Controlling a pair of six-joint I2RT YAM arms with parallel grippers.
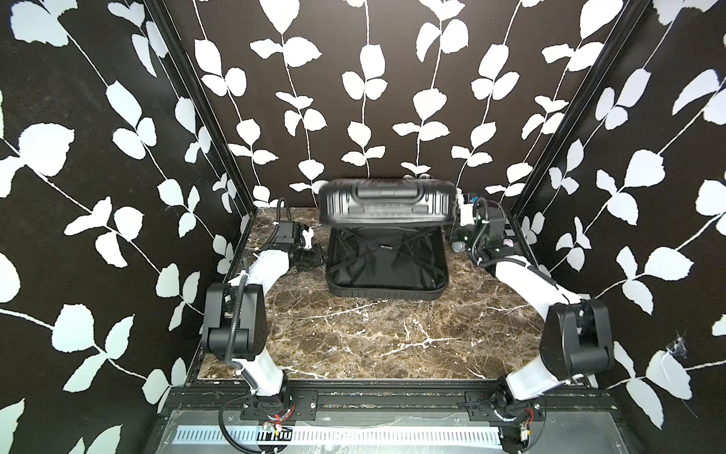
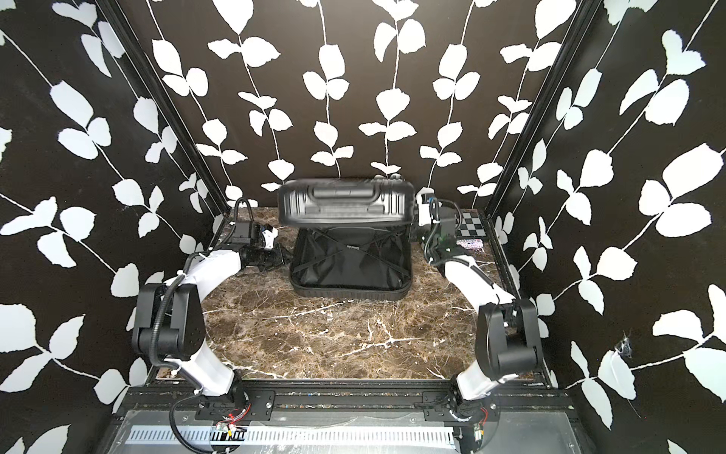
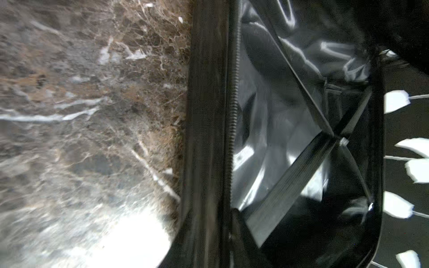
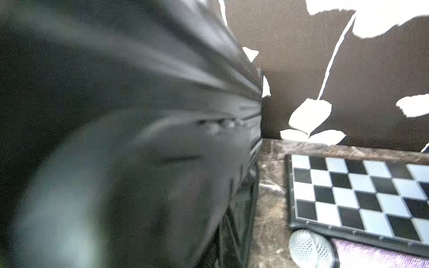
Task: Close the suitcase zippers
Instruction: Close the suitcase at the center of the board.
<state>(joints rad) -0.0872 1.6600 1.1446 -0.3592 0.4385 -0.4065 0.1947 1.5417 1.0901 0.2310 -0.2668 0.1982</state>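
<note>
Polished brown marble with white veins forms the tabletop, closed in by matte black walls printed with white leaves. The suitcase lies open at the far middle of it. Its base shell is flat on the marble and shows glossy, crumpled black lining and flat crossed straps. The ribbed hard-shell lid stands raised over the base's far part, blurred, with a bar handle on the face toward the camera. The zippers run as a fine toothed black track along the base's rim, unjoined.

The left arm has its elbow bent high and its forearm level. The left gripper is just beside the suitcase's left wall; how far its jaws are parted cannot be told. The right arm stretches far along the suitcase's right side with its wrist lifted. The right gripper sits at the lid's right end, jaws closed together, tips hidden. A flat checkerboard lies to the right of the suitcase.
</note>
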